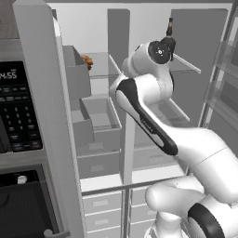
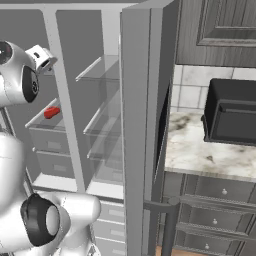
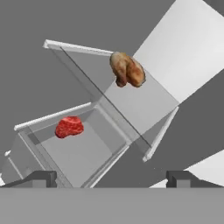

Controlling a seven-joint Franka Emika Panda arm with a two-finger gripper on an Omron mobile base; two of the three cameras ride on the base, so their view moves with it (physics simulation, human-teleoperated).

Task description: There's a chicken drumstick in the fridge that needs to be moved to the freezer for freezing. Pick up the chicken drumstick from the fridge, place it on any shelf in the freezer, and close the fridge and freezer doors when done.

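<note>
From the left base view the drumstick (image 1: 87, 61) is half hidden behind a grey bin (image 1: 76, 72), just a golden-brown sliver peeking out on the freezer (image 1: 100, 100) shelf, and the arm (image 1: 148, 111) blocks much of the fridge (image 1: 186, 69) behind it. The hand view gives it whole: one drumstick (image 3: 127, 70) lying on a glass shelf (image 3: 131, 105), and one red lump (image 3: 69, 127), too blurry to name, in the bin below. The two fingers (image 3: 33, 178) stand spread wide, released, grasping nothing, well apart from the drumstick.

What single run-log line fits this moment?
stage: after placing | end effector: open, empty | chicken drumstick: on glass shelf in freezer | doors: both open
</note>
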